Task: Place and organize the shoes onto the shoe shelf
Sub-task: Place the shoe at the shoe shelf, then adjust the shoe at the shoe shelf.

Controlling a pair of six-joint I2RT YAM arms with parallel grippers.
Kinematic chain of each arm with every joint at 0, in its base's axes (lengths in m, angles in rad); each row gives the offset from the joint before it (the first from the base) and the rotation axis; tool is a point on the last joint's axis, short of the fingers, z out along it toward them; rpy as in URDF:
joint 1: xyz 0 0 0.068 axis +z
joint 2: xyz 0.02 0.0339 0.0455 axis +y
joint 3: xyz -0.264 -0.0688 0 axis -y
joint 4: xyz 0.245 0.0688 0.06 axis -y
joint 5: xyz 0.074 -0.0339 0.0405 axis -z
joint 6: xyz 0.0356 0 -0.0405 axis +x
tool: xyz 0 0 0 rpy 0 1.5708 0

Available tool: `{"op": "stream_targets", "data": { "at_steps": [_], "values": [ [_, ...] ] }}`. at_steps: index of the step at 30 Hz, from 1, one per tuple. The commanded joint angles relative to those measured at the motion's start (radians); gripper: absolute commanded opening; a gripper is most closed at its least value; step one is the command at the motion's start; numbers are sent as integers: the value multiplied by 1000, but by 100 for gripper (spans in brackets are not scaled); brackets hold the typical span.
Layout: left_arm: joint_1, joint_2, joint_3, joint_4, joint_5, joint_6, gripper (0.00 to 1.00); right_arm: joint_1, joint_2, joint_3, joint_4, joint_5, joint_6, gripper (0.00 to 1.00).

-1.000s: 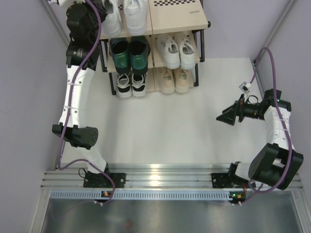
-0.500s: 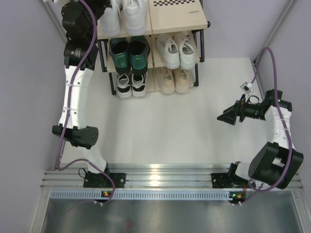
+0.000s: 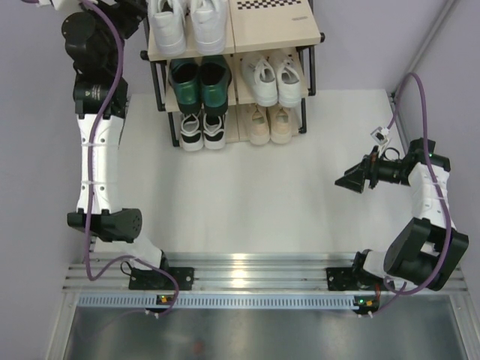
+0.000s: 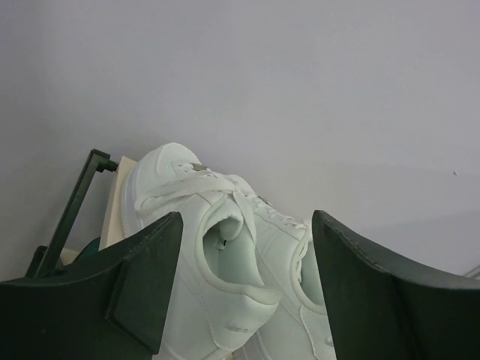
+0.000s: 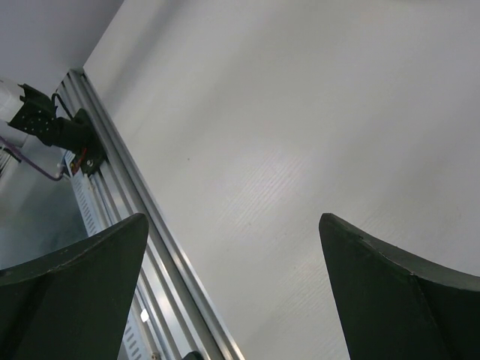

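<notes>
The shoe shelf [image 3: 274, 26] stands at the back with all the shoes on it. One pair of white sneakers [image 3: 187, 22] is on the top board at the left. On the middle tier are the dark green heeled shoes [image 3: 199, 81] and a second white pair [image 3: 271, 79]. The black-and-white sneakers [image 3: 202, 129] and the beige sneakers [image 3: 270, 124] are at the bottom. My left gripper [image 3: 137, 13] is open just left of the top pair. In the left wrist view the heels of those white sneakers [image 4: 232, 277] show between its spread fingers [image 4: 150, 285], untouched. My right gripper [image 3: 349, 181] is open and holds nothing.
The purple side walls [image 3: 30, 150] close in on both sides, and my left arm runs close along the left one. The aluminium base rail [image 3: 247, 266] lies along the near edge. In the right wrist view there is white floor [image 5: 285, 135], the rail and the base of my left arm.
My left gripper opened and let go of the left white sneaker on the top board, then pulled back to the left, clear of the shelf. The right arm stayed still.
</notes>
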Motion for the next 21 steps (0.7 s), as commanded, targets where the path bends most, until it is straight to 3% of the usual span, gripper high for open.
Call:
{"op": "stream_targets", "data": {
  "at_steps": [1,6,11,15,21],
  "values": [
    [79,55,18,40,249,-125,74,-15,1,-4,31,-27,-15,97],
    [107,76,4,49,316,-133,75,-17,7,-5,35,-22,-12,97],
    [153,64,-108,168,317,-266,73,-17,11,-7,38,-20,-12,97],
    [175,95,-117,219,309,-343,66,-17,12,-7,41,-17,-10,97],
    [175,173,-42,247,449,-388,56,-15,14,-7,40,-17,-9,97]
  ]
}}
